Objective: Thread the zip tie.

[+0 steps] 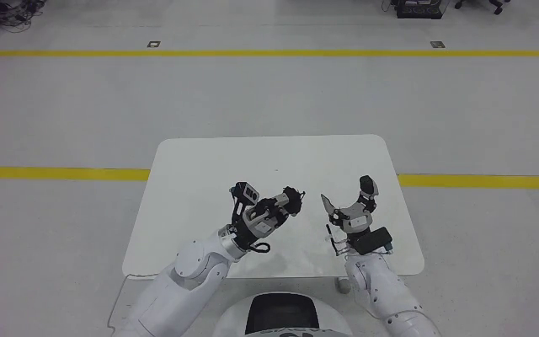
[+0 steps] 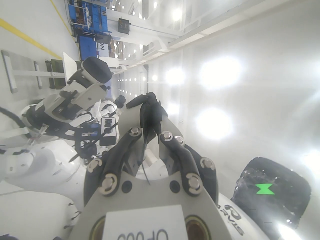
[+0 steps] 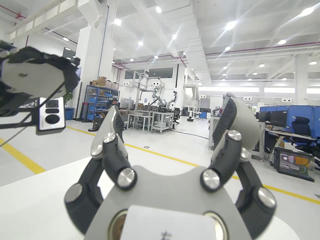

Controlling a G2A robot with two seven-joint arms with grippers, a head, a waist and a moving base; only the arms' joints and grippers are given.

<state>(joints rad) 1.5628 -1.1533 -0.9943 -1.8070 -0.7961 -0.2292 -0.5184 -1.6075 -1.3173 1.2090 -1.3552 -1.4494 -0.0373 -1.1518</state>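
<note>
My left gripper (image 2: 150, 106) is shut on a thin black zip tie (image 2: 145, 166), whose strap runs back from the fingertips toward the wrist. In the top view the left gripper (image 1: 290, 200) is held above the white table (image 1: 253, 168), just left of the right gripper (image 1: 347, 195). The right gripper (image 3: 172, 116) is open, its fingers spread wide with nothing between them. In the right wrist view the left gripper (image 3: 37, 76) hangs close by with the zip tie (image 3: 53, 92) trailing from it as a thin dark line.
The table top around both grippers is bare white. Yellow floor lines (image 1: 76, 173) run past the table, and benches and shelves stand far off in the hall.
</note>
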